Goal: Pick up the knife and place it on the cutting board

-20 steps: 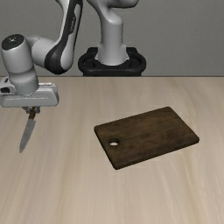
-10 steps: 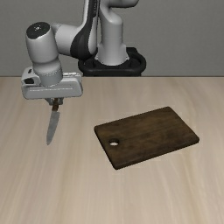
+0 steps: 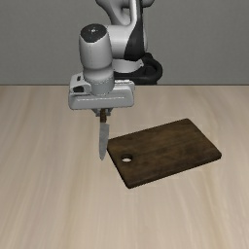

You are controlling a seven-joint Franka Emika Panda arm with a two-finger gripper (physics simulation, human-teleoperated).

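Gripper [image 3: 101, 113], closed on the knife [image 3: 100, 138] hanging blade-down just beside the holed corner of the cutting board [image 3: 173, 148], should reach the board's middle before lowering gently.

Hand [image 3: 101, 113] clamps knife [image 3: 101, 139] by handle, blade down; cutting board [image 3: 167, 151] just beside, exterior view's right

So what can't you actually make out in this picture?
All in the exterior view:
- Knife: its handle is mostly hidden inside the gripper clamping it.
- Arm: its upper joints are cut off by the top edge.
- Base: partly covered by the arm in front.
- How high the knife tip hangs over the table: one view cannot settle it.
- Cutting board: its underside faces down.
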